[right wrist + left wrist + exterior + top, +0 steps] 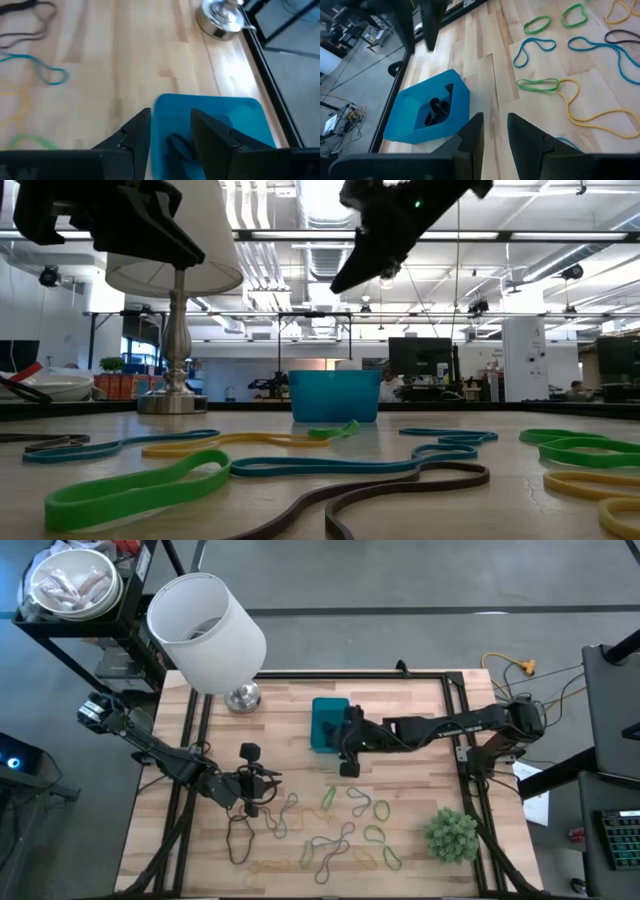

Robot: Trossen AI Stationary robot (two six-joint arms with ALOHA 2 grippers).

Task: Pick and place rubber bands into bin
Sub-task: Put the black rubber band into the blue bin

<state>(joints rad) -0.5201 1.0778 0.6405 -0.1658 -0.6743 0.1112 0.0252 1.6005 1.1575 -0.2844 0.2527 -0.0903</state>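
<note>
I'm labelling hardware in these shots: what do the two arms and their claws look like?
Both arms are dark, near-black, built of slim jointed segments. The left claw and right claw each end in two flat, angular black fingers with wedge-shaped tips. Yellow and black cables trail near the right arm's base. I can make out no markings.

The bin (326, 724) sits behind the scattered rubber bands (335, 830) (lamp (208, 635) to its left).

Overhead, table-level and wrist views share the bin (328, 724).
</note>
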